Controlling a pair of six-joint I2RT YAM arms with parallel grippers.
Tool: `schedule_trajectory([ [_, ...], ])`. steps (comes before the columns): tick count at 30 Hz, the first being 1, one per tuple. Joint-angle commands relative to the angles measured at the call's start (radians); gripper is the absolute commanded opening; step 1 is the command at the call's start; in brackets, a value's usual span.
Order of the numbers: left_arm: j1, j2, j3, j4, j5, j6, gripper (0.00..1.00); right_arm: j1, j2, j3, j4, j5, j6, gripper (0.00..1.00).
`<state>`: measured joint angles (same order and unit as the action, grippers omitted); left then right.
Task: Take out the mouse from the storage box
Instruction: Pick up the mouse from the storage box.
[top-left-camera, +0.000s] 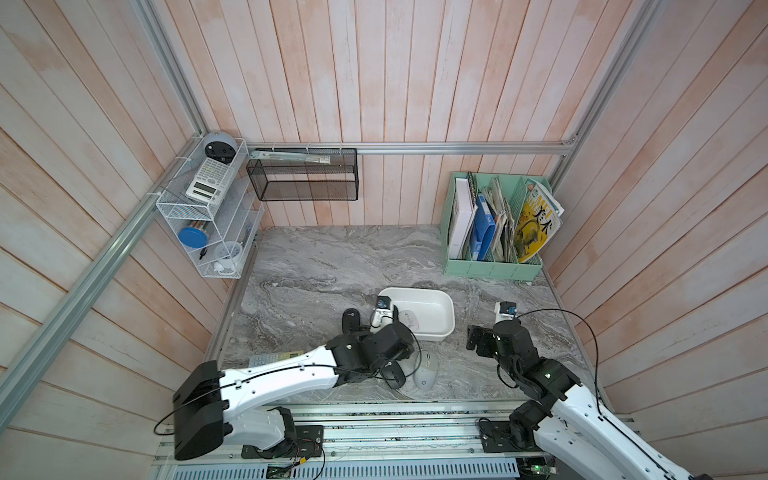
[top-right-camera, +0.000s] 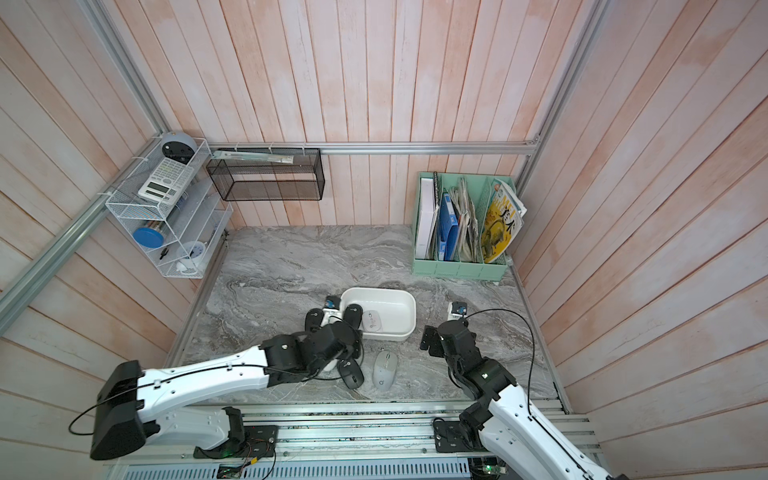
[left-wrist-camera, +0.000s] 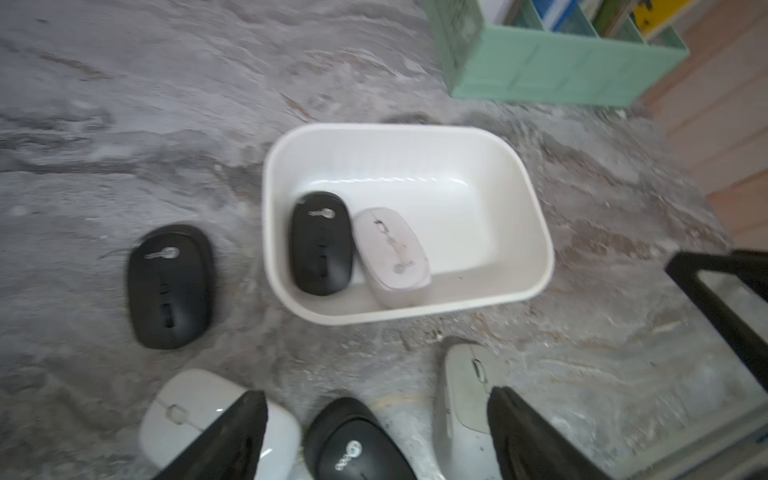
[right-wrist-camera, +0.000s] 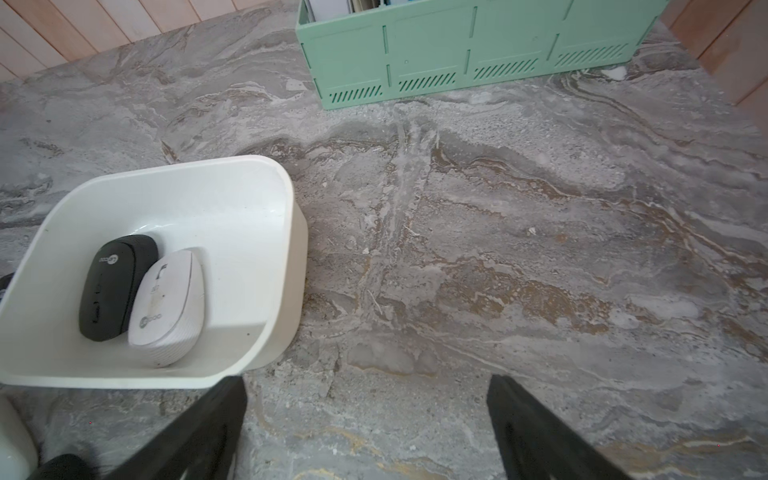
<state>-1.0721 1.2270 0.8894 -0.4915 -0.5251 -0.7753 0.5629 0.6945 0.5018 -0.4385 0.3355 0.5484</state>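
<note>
Top views: storage box (top-left-camera: 440, 305) sits mid-table towards the near side. left arm (top-left-camera: 282, 370) reaches in with its wrist over the box's near-left corner; right arm (top-left-camera: 540, 374) hangs just right of the box. Two mice inside, both at the left end: boxed black mouse (top-right-camera: 353, 316) beside the left wall, boxed white mouse (top-right-camera: 371, 321) touching it on the right. Outside: far black mouse (top-right-camera: 313, 320) just left of the box, with near black mouse (top-right-camera: 351, 374) and grey mouse (top-right-camera: 384, 369) between the box and the table's near edge.

Left wrist: left gripper (left-wrist-camera: 377, 392) has jaws spread, clamping nothing. The near black mouse lies on the table under the gap, and a loose white mouse (left-wrist-camera: 187, 415) sits partly under one finger. Reads as between picks, task part done. Next move calls for the left arm to back away left and the right gripper to reach into the box from the right.

Right wrist: right gripper (right-wrist-camera: 368, 380) is spread wide over bare table (right-wrist-camera: 540, 249), empty. Tight spot: the boxed black mouse sits between wall and boxed white mouse, which seems to lean on it, so finger room is scant. The box's right half is bare, so the white one's right flank looks easier. Far table is open, file holder (right-wrist-camera: 457, 54) well apart
</note>
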Motion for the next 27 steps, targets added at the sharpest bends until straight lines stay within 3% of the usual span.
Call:
schedule_trajectory([
  [1,0.127,-0.155,-0.113,-0.019,-0.054,0.024,0.92,0.025,0.078,0.076,0.048,-0.059,0.004,0.98],
  [5,0.285,-0.334,-0.228,-0.036,-0.042,0.087,0.97,0.114,0.245,0.168,0.085,-0.032,0.012,0.98],
  [8,0.351,-0.419,-0.288,-0.035,-0.042,0.134,0.99,0.196,0.400,0.259,0.100,0.002,-0.002,0.98],
  [15,0.367,-0.541,-0.405,0.043,-0.041,0.183,1.00,0.252,0.705,0.446,0.137,-0.071,0.013,0.98],
  [27,0.367,-0.673,-0.403,-0.013,-0.084,0.176,1.00,0.276,1.070,0.705,0.086,-0.183,0.034,0.96],
])
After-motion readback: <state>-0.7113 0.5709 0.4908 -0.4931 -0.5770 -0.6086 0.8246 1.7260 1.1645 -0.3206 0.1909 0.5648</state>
